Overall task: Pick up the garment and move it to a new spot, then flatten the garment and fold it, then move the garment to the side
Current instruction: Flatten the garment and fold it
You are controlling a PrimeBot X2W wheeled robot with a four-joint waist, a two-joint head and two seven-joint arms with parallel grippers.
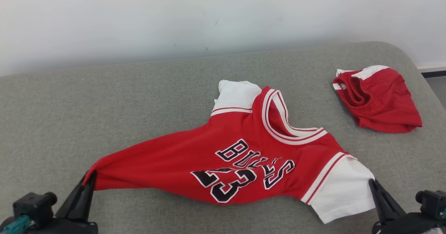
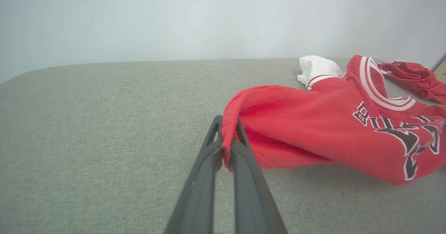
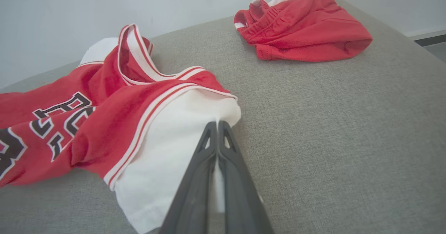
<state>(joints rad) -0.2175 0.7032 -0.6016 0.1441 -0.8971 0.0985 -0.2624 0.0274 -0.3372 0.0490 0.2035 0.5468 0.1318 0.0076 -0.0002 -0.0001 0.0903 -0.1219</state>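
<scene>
The garment (image 1: 195, 164) is a red jersey with white sleeves and black lettering, stretched sideways across the grey cushion. My left gripper (image 1: 90, 176) is shut on its red hem corner at the lower left; the left wrist view shows red cloth (image 2: 228, 136) pinched between the dark fingers (image 2: 209, 164). At the lower right my right gripper (image 1: 372, 182) is shut on the white sleeve (image 1: 343, 188). In the right wrist view the gripper (image 3: 217, 124) holds the white sleeve's (image 3: 167, 157) edge. The far white sleeve (image 1: 235, 94) lies bunched behind the collar.
A second red garment (image 1: 378, 99) with white trim lies crumpled at the back right of the grey cushion (image 1: 104, 115). A pale wall (image 1: 209, 14) runs behind. The cushion's right edge curves off near a strip of floor (image 1: 437, 87).
</scene>
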